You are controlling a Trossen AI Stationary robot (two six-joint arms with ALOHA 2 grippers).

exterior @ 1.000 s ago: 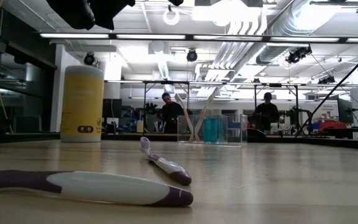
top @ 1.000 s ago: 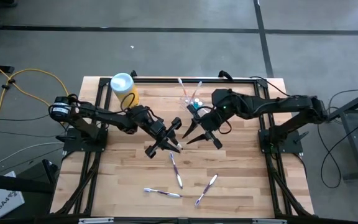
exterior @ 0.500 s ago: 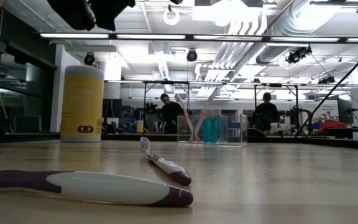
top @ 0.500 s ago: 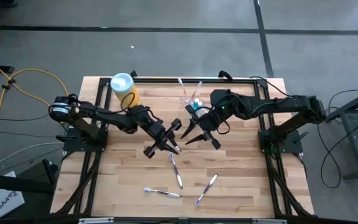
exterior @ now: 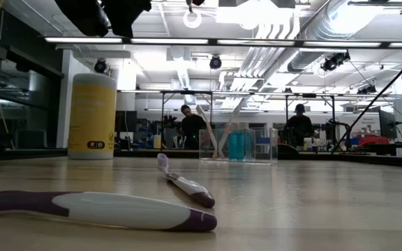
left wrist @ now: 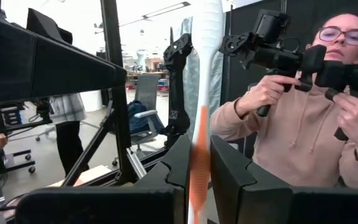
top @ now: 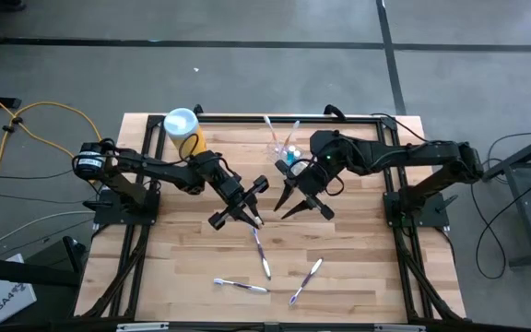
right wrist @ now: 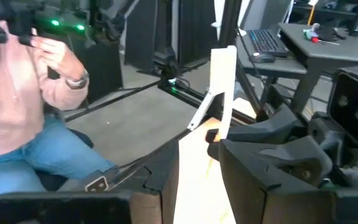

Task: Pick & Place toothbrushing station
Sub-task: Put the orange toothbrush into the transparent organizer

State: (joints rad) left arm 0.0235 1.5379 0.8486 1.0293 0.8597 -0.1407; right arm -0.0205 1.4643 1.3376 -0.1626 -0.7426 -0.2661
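Observation:
A white toothbrush with an orange stripe (left wrist: pixel 202 74) stands upright above the middle of the table, also seen in the right wrist view (right wrist: pixel 223 81). My left gripper (top: pixel 258 218) is shut on it there; my right gripper (top: pixel 282 208) is a little way off, part open and empty. The toothbrushing station (top: pixel 284 148), a clear holder with brushes sticking out of it, stands on its base at the table's far side (exterior: pixel 239 145), behind my right gripper. The low view shows only dark arm parts at its top, not the fingers. My left gripper pinches the toothbrush at its orange-striped stretch (left wrist: pixel 197 163) between its two fingers. The fingers come roughly level from the table's left and lie across the brush. The brush stands upright, rising well above the fingers, clear of the table. My right gripper holds nothing between its two part-open fingers, coming roughly level from the table's right. The brush rises upright beyond the fingers. The left gripper's dark body crowds in just beside the brush.
A yellow canister with a pale blue lid (top: pixel 184 132) stands at the far left. Three purple-and-white toothbrushes lie on the near half of the table (top: pixel 261 251) (top: pixel 240 286) (top: pixel 306 281). A person in a pink top (left wrist: pixel 291 130) sits beyond the table's edge.
Both grippers have turned a little about their wrists while staying in place above the table's middle. Their jaws have not changed, and the brush stays upright in the left one.

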